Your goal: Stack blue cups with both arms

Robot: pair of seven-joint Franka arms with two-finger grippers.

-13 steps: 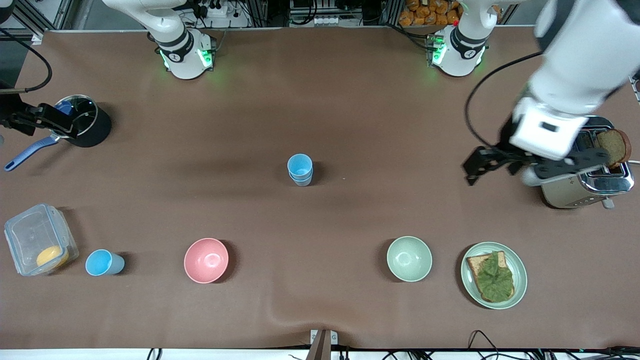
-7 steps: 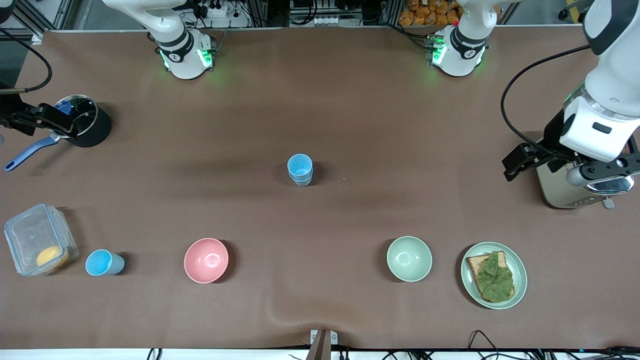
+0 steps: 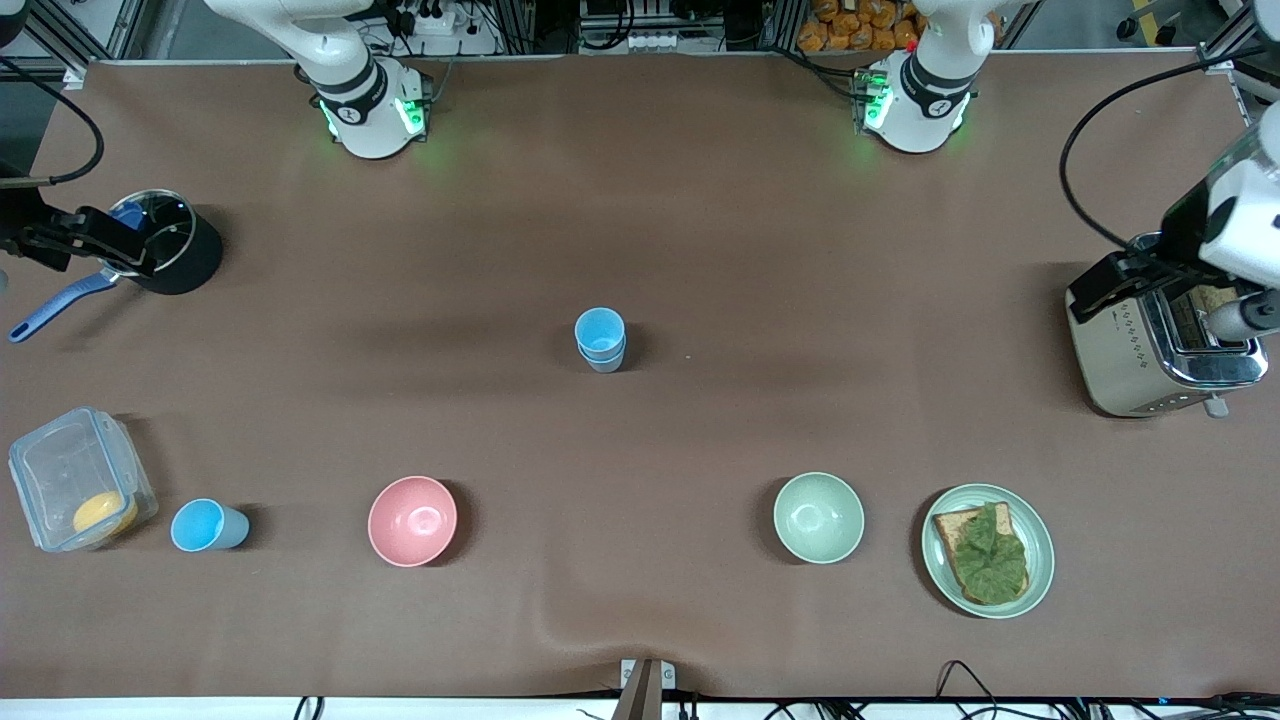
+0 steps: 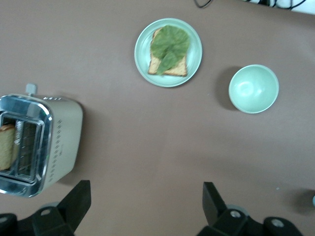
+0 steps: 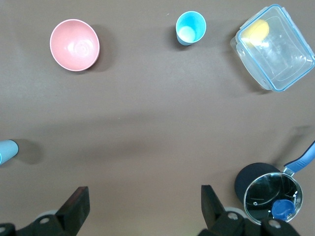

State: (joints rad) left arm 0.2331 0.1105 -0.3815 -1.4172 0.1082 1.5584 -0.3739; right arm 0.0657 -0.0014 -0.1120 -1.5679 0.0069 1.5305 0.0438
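Observation:
Two blue cups (image 3: 600, 340) stand nested in one stack at the table's middle; their edge shows in the right wrist view (image 5: 6, 150). A third blue cup (image 3: 205, 526) stands alone near the front camera, beside the plastic box; it also shows in the right wrist view (image 5: 190, 28). My left gripper (image 3: 1160, 292) is open and empty over the toaster (image 3: 1160, 350); its jaws stand wide in the left wrist view (image 4: 145, 206). My right gripper (image 3: 105, 245) is open and empty over the black pot (image 3: 172, 250), with wide jaws in the right wrist view (image 5: 142, 206).
A pink bowl (image 3: 412, 520) and a green bowl (image 3: 818, 517) stand near the front camera. A green plate (image 3: 1040, 560) carries bread with lettuce. A clear plastic box (image 3: 60, 470) holds a yellow item. The toaster holds a bread slice (image 4: 6, 152).
My left arm has swung away from the table's middle toward its own end and now hangs over the toaster. The right arm and the cups have not moved.

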